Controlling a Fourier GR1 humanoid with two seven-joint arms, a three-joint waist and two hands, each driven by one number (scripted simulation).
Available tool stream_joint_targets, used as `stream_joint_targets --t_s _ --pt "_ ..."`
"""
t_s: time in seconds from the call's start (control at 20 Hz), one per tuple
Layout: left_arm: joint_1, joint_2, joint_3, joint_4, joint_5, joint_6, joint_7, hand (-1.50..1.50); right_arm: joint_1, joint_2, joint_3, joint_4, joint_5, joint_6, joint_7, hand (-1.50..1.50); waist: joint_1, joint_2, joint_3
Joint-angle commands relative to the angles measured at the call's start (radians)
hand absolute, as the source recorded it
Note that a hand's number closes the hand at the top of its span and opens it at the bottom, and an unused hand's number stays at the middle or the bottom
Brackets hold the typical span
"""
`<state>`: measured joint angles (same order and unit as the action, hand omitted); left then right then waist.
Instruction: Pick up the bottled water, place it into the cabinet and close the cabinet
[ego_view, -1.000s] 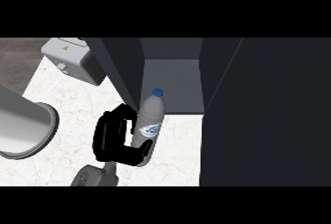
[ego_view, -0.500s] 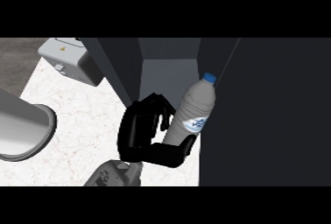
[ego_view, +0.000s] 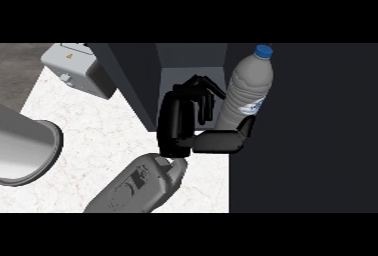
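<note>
While my black left hand (ego_view: 177, 125) sits at centre, its fingers (ego_view: 199, 87) curl against the clear plastic water bottle with the blue cap (ego_view: 247, 85) and the thumb hooks across its base (a wrap, not a pinch). That bottle stands at one o'clock, cap toward twelve, at the right edge of the dark grey cabinet's (ego_view: 133, 75) open compartment.

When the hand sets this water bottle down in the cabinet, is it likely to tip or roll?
The bottled water is tall and narrow, so it probably tips easily if released tilted. Its round body would likely roll once lying down. The left hand holds it low, so the blue-capped top may sway.
</note>
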<state>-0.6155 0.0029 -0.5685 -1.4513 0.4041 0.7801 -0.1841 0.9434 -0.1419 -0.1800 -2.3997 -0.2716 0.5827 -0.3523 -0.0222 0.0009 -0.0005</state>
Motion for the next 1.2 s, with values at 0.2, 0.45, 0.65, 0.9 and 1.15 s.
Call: stream_joint_targets --t_s 0.2,0.45,0.65,0.9,1.15 --pt "-0.121 -0.003 0.038 0.21 0.031 0.018 -0.019 1.5 0.069 -0.007 -0.073 -0.117 -0.145 0.037 0.024 -1.5 -0.007 0.001 0.0" --pt "-0.171 -0.003 0.081 0.319 0.031 -0.034 -0.044 1.5 -0.002 -0.045 -0.12 -0.096 -0.208 0.006 0.088 -1.5 0.006 0.002 0.0" --pt "-0.231 -0.003 0.066 0.444 0.051 -0.009 -0.092 1.5 -0.018 0.002 -0.048 -0.082 -0.131 0.002 0.106 -1.5 -0.004 0.004 0.0" --pt "-0.245 -0.003 0.165 0.591 0.101 -0.08 -0.163 1.5 0.03 0.003 -0.101 -0.058 -0.164 0.06 0.038 -1.5 -0.018 0.005 0.0" --pt "-0.252 -0.003 0.187 0.675 0.185 -0.079 -0.29 1.5 0.003 -0.009 -0.107 -0.06 -0.18 0.051 0.06 -1.5 -0.024 0.008 -0.001"
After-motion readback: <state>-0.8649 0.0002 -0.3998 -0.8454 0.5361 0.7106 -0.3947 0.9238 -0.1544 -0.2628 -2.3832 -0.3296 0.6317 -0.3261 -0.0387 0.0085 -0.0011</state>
